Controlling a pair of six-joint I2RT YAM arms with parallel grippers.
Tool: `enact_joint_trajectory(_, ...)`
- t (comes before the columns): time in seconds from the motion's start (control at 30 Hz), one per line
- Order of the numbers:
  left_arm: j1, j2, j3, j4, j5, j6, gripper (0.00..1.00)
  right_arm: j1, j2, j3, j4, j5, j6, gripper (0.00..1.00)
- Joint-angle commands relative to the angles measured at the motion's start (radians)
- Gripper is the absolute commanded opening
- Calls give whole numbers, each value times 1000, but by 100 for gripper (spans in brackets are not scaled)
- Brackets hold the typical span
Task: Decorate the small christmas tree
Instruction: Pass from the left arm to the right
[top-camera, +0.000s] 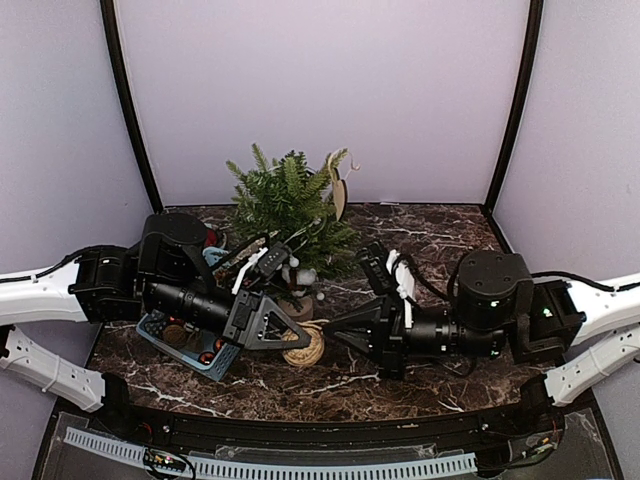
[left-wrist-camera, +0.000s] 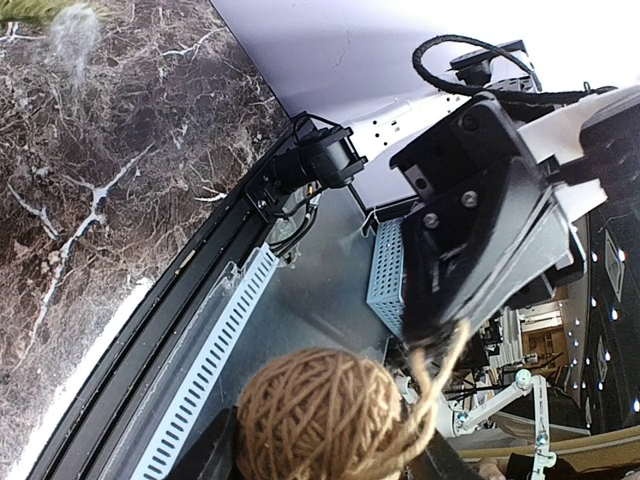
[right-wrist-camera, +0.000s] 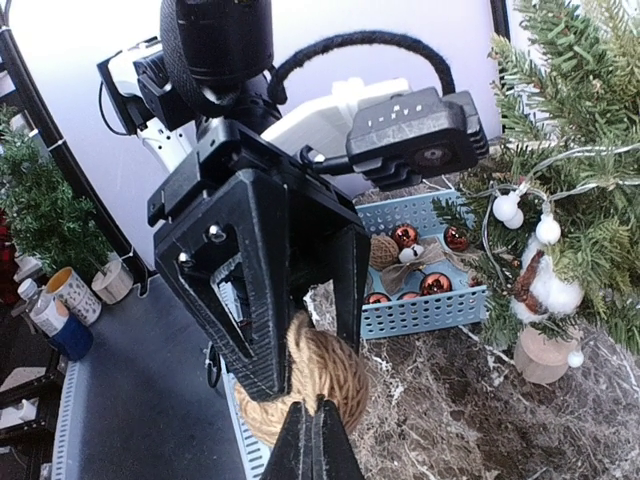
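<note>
The small christmas tree (top-camera: 290, 205) stands at the back centre on a pale wooden base (top-camera: 297, 307); it also shows in the right wrist view (right-wrist-camera: 570, 150), with white beads (right-wrist-camera: 520, 215) hanging on it. My left gripper (top-camera: 292, 338) is shut on a ball of brown twine (top-camera: 308, 348), held low in front of the tree. The ball fills the space between its fingers in the left wrist view (left-wrist-camera: 315, 410). My right gripper (top-camera: 335, 328) is shut on a loose strand (left-wrist-camera: 445, 375) that comes off the ball. Its closed tips (right-wrist-camera: 315, 440) are just off the ball (right-wrist-camera: 330, 370).
A blue perforated basket (top-camera: 160, 338) lies left of the tree under my left arm. It holds red baubles (right-wrist-camera: 405, 237), a small twine ball (right-wrist-camera: 382, 250) and a burlap bow. A grey slotted cable tray (top-camera: 280, 465) runs along the table's near edge.
</note>
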Motion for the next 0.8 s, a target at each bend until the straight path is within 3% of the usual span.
enact_joint_trajectory(0.0,-4,-10,-8,-23,-12,25,34,5,-76,-33,108,1,22,0)
enact_joint_trajectory(0.27,-4,-12,-36,-34,-42,62,70,-107,-106,-3,-112,-115,148,0)
enact_joint_trajectory(0.4,-3,-28,-44,-60,-73,76,81,-171,-108,32,-243,-175,197,0)
enact_joint_trajectory(0.77,-4,-120,-110,-23,-178,123,85,-379,-88,43,-414,-298,262,0)
